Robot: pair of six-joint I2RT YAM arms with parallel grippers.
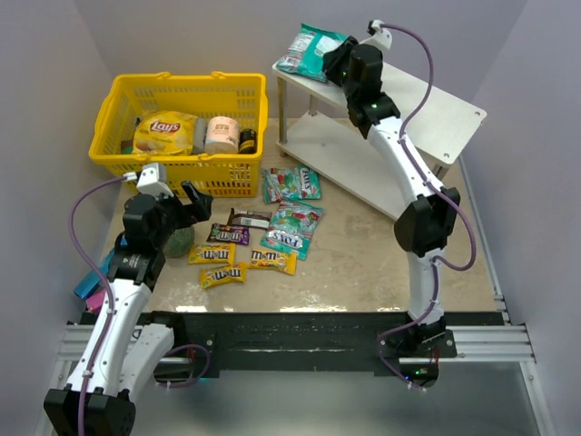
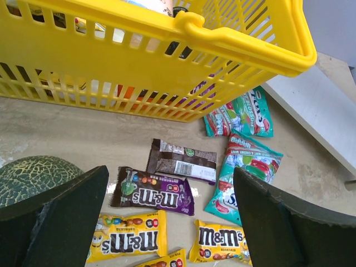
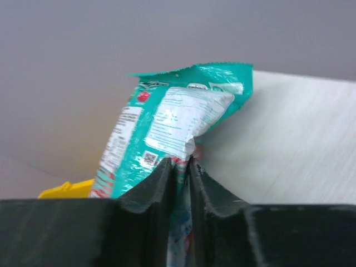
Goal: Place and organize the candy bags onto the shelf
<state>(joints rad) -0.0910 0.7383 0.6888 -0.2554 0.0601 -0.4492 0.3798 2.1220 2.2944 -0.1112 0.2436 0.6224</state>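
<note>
My right gripper (image 1: 338, 60) is shut on a teal candy bag (image 1: 307, 51), held at the left end of the white shelf's top board (image 1: 436, 104). In the right wrist view the bag (image 3: 167, 128) is pinched between the fingertips (image 3: 167, 172) over the board (image 3: 295, 139). Two more teal bags (image 1: 291, 183) (image 1: 293, 226) lie on the table. Beside them lie a brown packet (image 1: 249, 218), a purple packet (image 1: 228, 234) and yellow packets (image 1: 211, 253) (image 1: 272, 260) (image 1: 222, 275). My left gripper (image 1: 191, 207) is open above them; the purple packet (image 2: 153, 191) shows between its fingers (image 2: 61, 217).
A yellow basket (image 1: 186, 123) at the back left holds a Lay's chip bag (image 1: 165, 133) and jars. A green melon (image 1: 177, 242) sits under my left gripper. A flat blue packet (image 1: 91, 282) lies at the left edge. The shelf's lower board (image 1: 345, 159) is bare.
</note>
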